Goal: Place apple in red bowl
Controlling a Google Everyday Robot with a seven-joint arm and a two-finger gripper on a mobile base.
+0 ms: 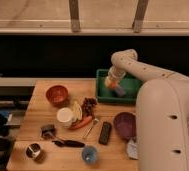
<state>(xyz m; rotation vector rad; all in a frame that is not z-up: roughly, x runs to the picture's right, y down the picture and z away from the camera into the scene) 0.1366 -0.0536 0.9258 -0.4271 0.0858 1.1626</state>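
Red bowl (57, 94) sits upright, mouth up, left-rear on the wooden table (30, 122). Carrot (83, 122) mid-table, long axis slanting up to the right. Apple (109, 84) is round with no clear axis, in the green bin (134, 95) at right-rear, right at the gripper (113, 80). Can't tell its grip state. Dark window band behind.

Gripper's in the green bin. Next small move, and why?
Probably a little straight lift, if the gripper has the orange apple, which I can't tell: it would need to come up out of the green bin, whose wall stands between it and the red bowl to the left.
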